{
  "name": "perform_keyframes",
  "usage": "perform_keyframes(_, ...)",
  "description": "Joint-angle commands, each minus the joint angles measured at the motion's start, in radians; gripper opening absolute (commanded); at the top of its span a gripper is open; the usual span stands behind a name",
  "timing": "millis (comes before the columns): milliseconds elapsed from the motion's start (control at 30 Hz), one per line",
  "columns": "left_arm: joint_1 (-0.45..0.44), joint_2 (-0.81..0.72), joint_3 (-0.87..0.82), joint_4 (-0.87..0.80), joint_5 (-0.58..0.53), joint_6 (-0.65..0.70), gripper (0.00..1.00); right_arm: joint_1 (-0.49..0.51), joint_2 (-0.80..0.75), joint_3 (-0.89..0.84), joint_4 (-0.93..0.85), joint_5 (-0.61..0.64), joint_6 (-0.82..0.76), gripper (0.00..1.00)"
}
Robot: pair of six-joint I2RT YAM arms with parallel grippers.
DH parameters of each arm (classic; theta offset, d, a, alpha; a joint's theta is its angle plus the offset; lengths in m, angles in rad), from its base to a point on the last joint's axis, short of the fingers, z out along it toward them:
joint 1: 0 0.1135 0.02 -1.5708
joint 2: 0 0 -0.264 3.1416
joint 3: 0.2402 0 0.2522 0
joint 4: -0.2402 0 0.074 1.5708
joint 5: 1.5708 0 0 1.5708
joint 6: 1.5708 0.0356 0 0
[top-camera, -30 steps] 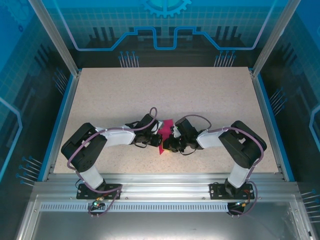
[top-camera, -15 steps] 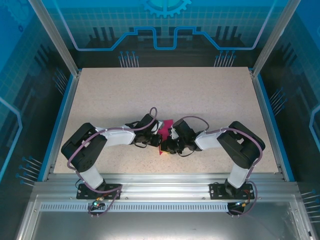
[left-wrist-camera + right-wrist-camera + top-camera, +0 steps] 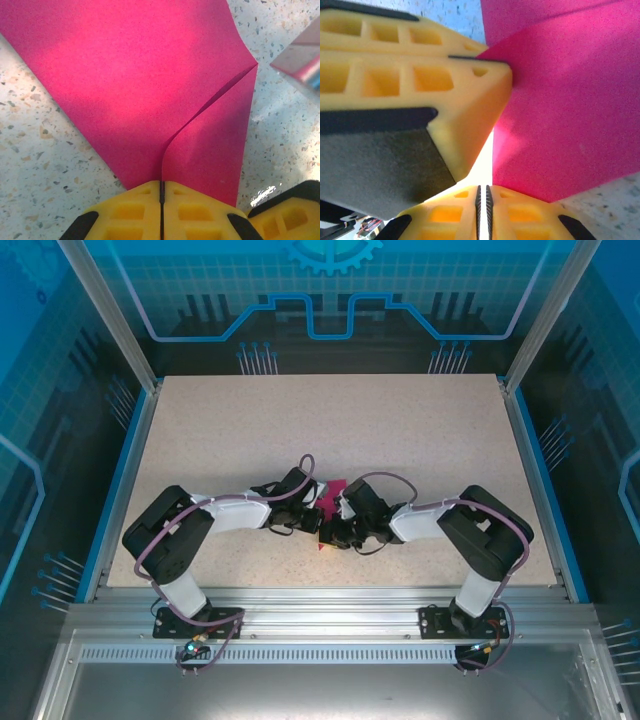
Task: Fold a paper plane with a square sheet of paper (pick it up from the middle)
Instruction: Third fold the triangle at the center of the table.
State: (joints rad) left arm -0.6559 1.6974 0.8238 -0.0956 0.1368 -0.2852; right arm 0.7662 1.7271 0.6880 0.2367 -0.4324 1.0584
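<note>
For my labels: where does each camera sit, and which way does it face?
Top external: above and behind the bases, facing down at the table; both arms show.
Left wrist: looks along the left gripper at the pink paper it pinches.
Right wrist: looks along the right gripper at that paper.
All share the paper.

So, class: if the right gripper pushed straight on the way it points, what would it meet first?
Probably a yellow finger of the left gripper, close ahead; the magenta-pink paper sheet lies beside it.
</note>
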Motion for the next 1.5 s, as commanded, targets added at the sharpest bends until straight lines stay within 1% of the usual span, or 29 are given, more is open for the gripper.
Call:
perform_keyframes(0,0.010,0.016,0.025,-0.028,0.026,0.018,0.08,0.027,0.009,0.014,-0.008,0.002,0.011,0.14)
perform_keyframes(233,0.011,0.009,0.024,-0.030,0.026,0.018,0.08,0.028,0.076,0.017,-0.006,0.009,0.011,0.13)
perform_keyframes(533,0.012,0.004,0.026,-0.034,0.024,0.020,0.08,0.042,0.001,0.023,-0.039,0.004,0.003,0.14)
perform_keyframes(867,0.011,0.002,0.028,-0.040,0.024,0.018,0.09,0.054,0.078,0.041,-0.069,0.024,0.008,0.13)
perform_keyframes(1033,0.010,-0.007,0.028,-0.044,0.023,0.014,0.10,0.044,0.047,0.045,-0.131,0.050,-0.011,0.13)
perform_keyframes(1167,0.010,-0.030,0.044,-0.059,0.020,0.005,0.15,0.005,-0.041,0.014,-0.129,0.052,-0.028,0.14)
perform_keyframes(1233,0.012,-0.049,0.057,-0.074,0.014,0.000,0.20,-0.028,-0.096,-0.005,-0.133,0.051,-0.042,0.16)
perform_keyframes(1300,0.011,-0.073,0.071,-0.091,0.012,-0.006,0.28,-0.065,-0.147,-0.025,-0.154,0.056,-0.059,0.19)
perform_keyframes(1367,0.011,-0.107,0.084,-0.105,0.010,-0.013,0.30,-0.109,-0.191,-0.048,-0.173,0.057,-0.078,0.22)
perform_keyframes(1433,0.013,-0.142,0.092,-0.123,-0.008,-0.021,0.37,-0.156,-0.214,-0.066,-0.182,0.044,-0.096,0.23)
perform_keyframes(1467,0.013,-0.161,0.094,-0.136,-0.023,-0.025,0.38,-0.180,-0.219,-0.072,-0.188,0.036,-0.105,0.24)
